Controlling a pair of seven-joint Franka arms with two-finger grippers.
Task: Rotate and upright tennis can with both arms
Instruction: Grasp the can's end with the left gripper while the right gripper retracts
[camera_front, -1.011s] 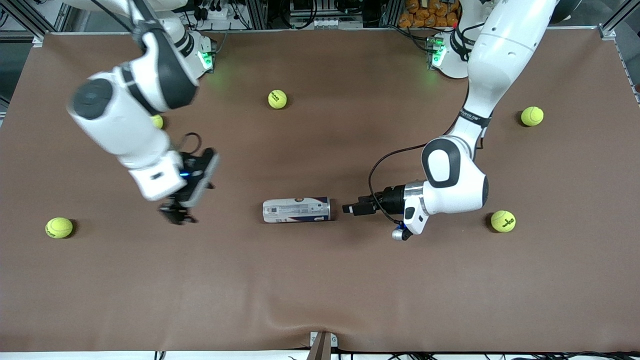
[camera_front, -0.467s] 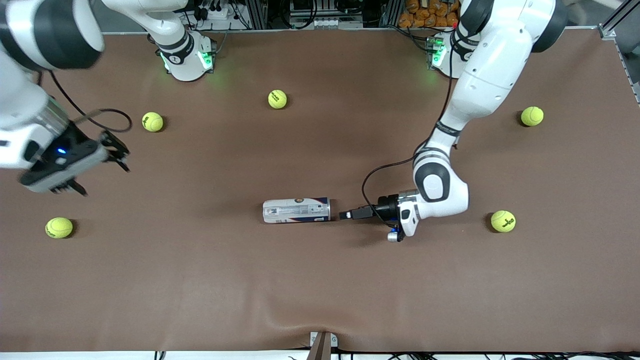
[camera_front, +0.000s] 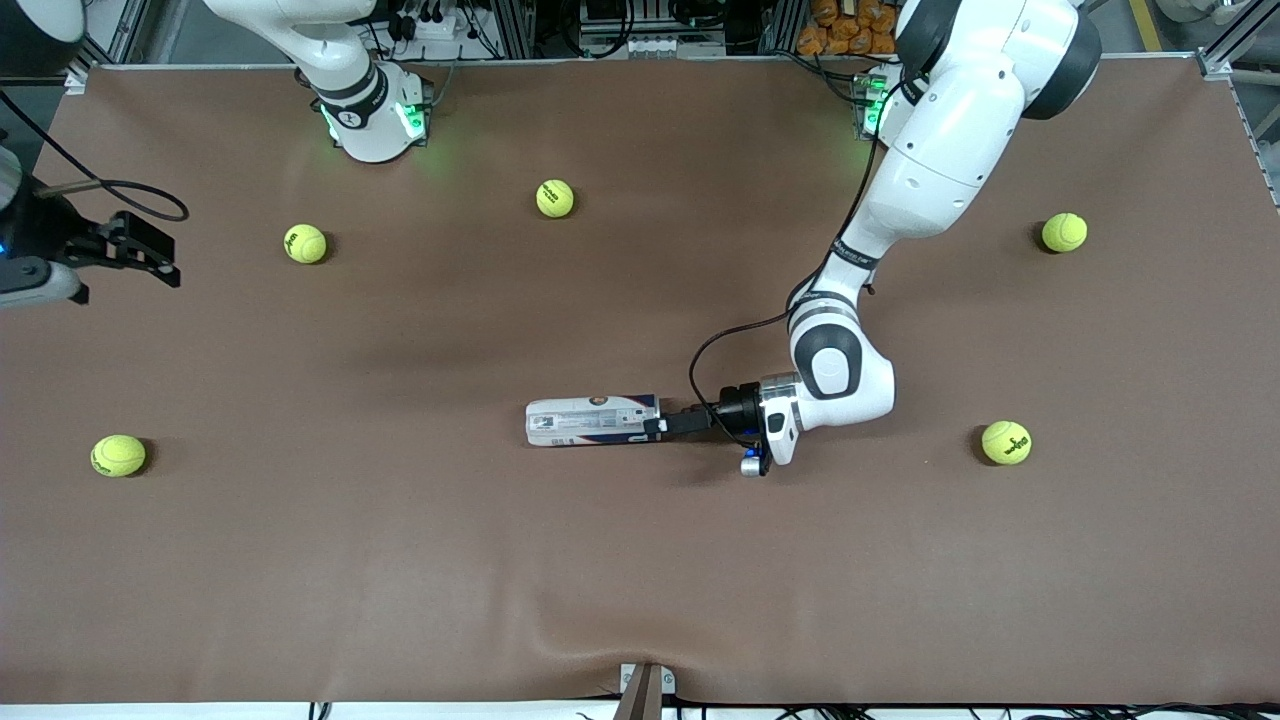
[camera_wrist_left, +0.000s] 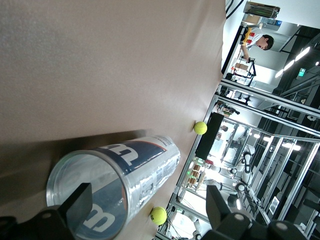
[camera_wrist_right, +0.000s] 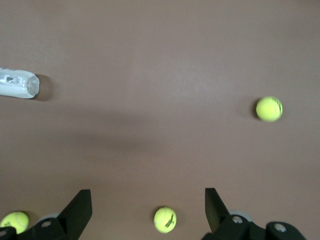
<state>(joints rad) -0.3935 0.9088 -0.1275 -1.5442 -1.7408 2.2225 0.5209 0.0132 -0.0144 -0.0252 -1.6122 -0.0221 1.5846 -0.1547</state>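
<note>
The tennis can (camera_front: 592, 421) lies on its side at the middle of the brown table, label up. My left gripper (camera_front: 655, 425) is low at the can's end toward the left arm's end of the table. It is open. In the left wrist view the can's clear round end (camera_wrist_left: 120, 185) sits between the open fingers, close to one finger (camera_wrist_left: 80, 202). My right gripper (camera_front: 150, 260) is open and empty, up in the air over the right arm's end of the table. The right wrist view shows the can (camera_wrist_right: 19, 85) far off.
Several yellow-green tennis balls lie scattered: one (camera_front: 555, 198) near the bases, one (camera_front: 305, 243) and one (camera_front: 118, 455) toward the right arm's end, one (camera_front: 1064, 232) and one (camera_front: 1005, 442) toward the left arm's end. The cloth wrinkles at the front edge (camera_front: 560, 620).
My left gripper has come down and a little closer to the can's end. My right arm has swung up and away from the can toward its end of the table.
</note>
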